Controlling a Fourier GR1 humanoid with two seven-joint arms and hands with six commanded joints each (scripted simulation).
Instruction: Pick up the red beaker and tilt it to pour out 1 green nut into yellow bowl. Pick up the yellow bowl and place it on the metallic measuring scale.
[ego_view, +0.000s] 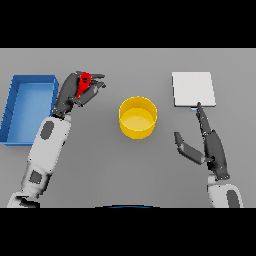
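The red beaker (84, 84) is at the upper left, held in my left hand (75, 92), whose fingers curl round it. Only part of the red shows between the fingers. The yellow bowl (137, 117) stands upright at the table's middle, to the right of that hand and apart from it; I see no nut in it. The metallic measuring scale (193, 89) is a pale square plate at the upper right. My right hand (212, 145) lies just below the scale with straight fingers, one fingertip near the plate's front edge, the thumb spread toward the bowl.
A blue tray (29, 107) with raised walls sits at the far left, close beside my left forearm. Grey table surface lies between the bowl and the scale.
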